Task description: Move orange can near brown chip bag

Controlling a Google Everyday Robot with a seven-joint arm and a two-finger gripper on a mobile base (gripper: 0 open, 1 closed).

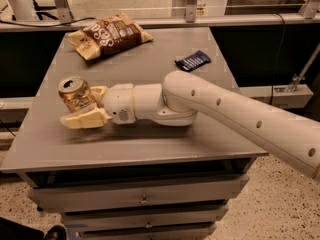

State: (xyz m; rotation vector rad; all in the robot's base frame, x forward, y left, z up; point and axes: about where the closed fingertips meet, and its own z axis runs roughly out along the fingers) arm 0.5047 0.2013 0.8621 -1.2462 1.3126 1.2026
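Closing on the orange can (75,96) — hand (79,108) low over the table (165,145).

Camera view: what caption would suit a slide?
Gripper around the orange can, front left of the table; brown chip bag at the far edge.

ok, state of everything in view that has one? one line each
orange can: near upright, between the fingers, front left of table, well apart from the bag.
gripper: closing on the orange can, one finger on each side.
brown chip bag: lying flat, back left, untouched.
dark blue bar: lying flat, back right, wrapped.
drawers: shut.
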